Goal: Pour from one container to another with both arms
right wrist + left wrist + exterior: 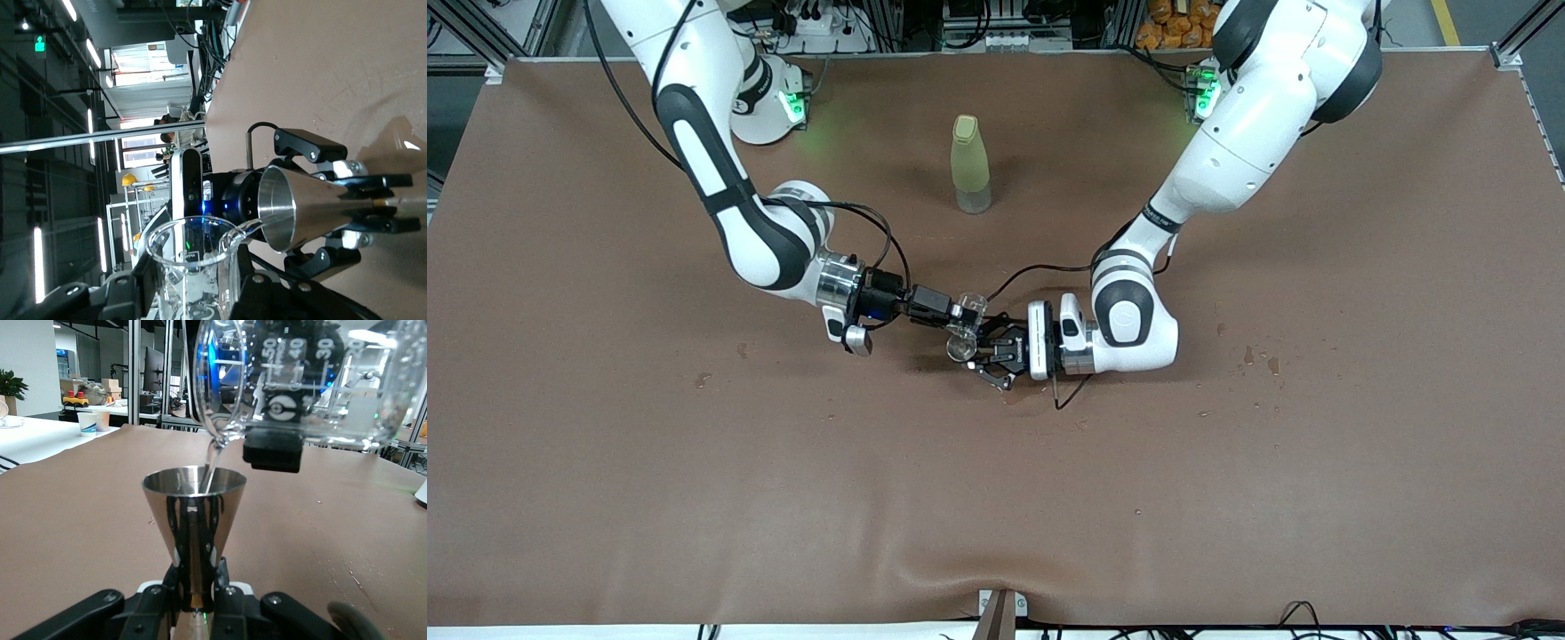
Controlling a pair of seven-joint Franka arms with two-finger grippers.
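A steel cone-shaped jigger (194, 500) stands upright at the table's middle, held at its narrow waist by my left gripper (195, 587), which is shut on it. A clear glass beaker (300, 380) with printed volume marks hangs tilted over it, its spout above the jigger's mouth, and a thin stream of clear liquid runs down into the jigger. My right gripper (193, 297) is shut on the beaker (193, 267). In the front view the beaker (970, 307) and jigger (960, 348) sit between the right gripper (960, 313) and the left gripper (983, 351).
A pale green bottle (970, 164) with a cap stands upright on the brown table cover (1227, 462), farther from the front camera than the grippers. Small wet spots (1258, 360) mark the cover toward the left arm's end.
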